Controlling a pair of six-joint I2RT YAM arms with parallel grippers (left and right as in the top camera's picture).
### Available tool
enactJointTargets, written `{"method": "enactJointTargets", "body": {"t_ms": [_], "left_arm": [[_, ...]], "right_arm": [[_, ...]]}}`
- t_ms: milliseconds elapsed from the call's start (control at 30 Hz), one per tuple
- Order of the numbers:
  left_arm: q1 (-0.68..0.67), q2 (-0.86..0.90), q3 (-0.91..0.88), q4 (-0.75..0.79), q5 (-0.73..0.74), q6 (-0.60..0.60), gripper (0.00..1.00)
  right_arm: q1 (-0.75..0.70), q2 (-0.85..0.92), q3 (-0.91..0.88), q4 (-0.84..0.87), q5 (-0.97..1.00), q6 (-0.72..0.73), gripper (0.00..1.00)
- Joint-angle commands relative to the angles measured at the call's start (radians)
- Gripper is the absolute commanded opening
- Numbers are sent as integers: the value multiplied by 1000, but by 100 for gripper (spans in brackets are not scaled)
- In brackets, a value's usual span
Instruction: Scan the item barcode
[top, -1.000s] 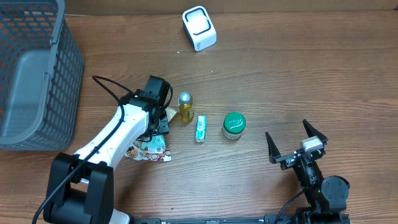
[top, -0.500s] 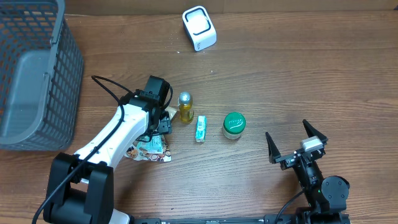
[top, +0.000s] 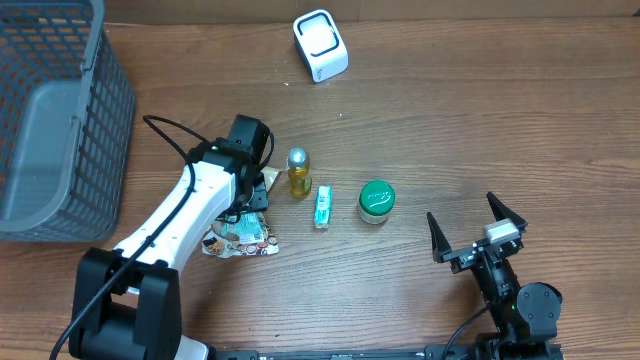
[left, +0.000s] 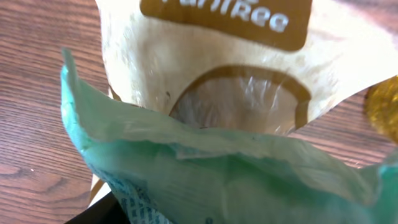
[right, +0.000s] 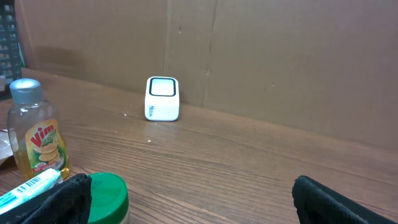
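A wood-grain table (top: 450, 120) is being shown from above. The left gripper (top: 257, 200) is being poised low over two overlapping snack packets, presumably so that one can be picked up for scanning. One is a cream pouch (left: 211, 68) (matte, with a brown label and a clear oval window). Across it a crinkled teal packet (left: 236, 180) of thin glossy film is lying. Whether either is being gripped cannot be told, since the wrist view is being filled by the packets and the fingers are being hidden. The right gripper (top: 468, 228) is being parked near the table's front edge, fingers spread wide around nothing. The barcode scanner (top: 320, 45), a small white rounded box with a dark-rimmed window, is being stood well apart at the far edge. A Vim bottle (top: 297, 172) and a green-lidded jar (top: 376, 200) are standing beside the packets.
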Motion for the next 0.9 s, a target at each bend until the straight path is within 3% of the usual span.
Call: {"method": "enactJointTargets", "body": {"t_ms": [0,233,700,867], "left_arm": [[14,-23,37,-2,-14,10,57],[18,-23,37,-18,-78,10,57],[40,-15,26,-18,7,4,57],[46,-12,32,-16,5,15,63]], "right_arm": [[-4,-8,-11,5,-3,6,100],[-4,-8,-11,5,-3,6,100],[-4,-8,-11,5,-3,6,100],[-4,-8,-11,5,-3,6,100]]}}
